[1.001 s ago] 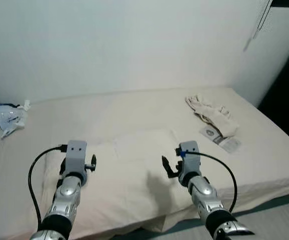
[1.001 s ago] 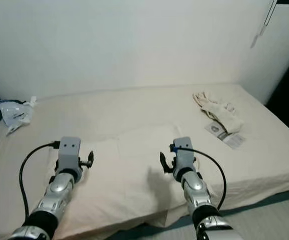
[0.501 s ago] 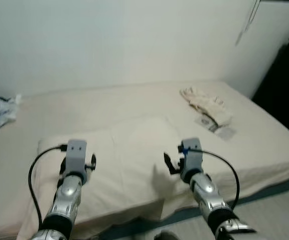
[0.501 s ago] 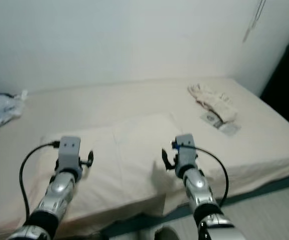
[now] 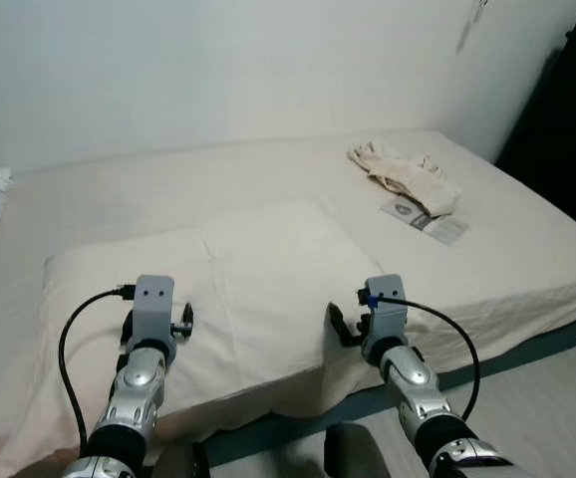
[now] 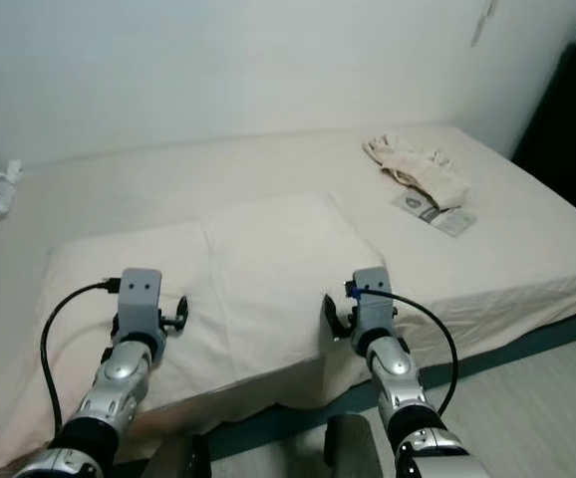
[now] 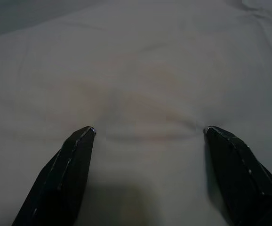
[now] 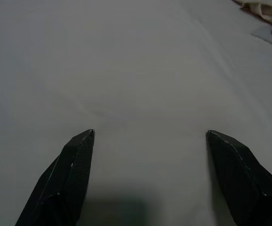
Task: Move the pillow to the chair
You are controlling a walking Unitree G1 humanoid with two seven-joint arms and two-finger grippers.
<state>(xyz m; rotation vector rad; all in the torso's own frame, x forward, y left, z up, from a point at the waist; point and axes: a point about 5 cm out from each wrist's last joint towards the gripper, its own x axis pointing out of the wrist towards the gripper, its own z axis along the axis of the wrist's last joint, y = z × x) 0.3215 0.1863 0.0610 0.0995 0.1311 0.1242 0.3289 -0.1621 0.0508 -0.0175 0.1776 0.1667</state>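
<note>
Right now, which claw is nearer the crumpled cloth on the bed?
Right. The right claw hangs open over the pillow, on the side toward the crumpled cloth. The left claw, also open, is over the pillow's opposite end.

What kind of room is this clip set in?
Most likely a bedroom: a wide bed with a cream sheet stands against a plain white wall, a large pillow lies on it, and crumpled cloth sits near its far corner.
</note>
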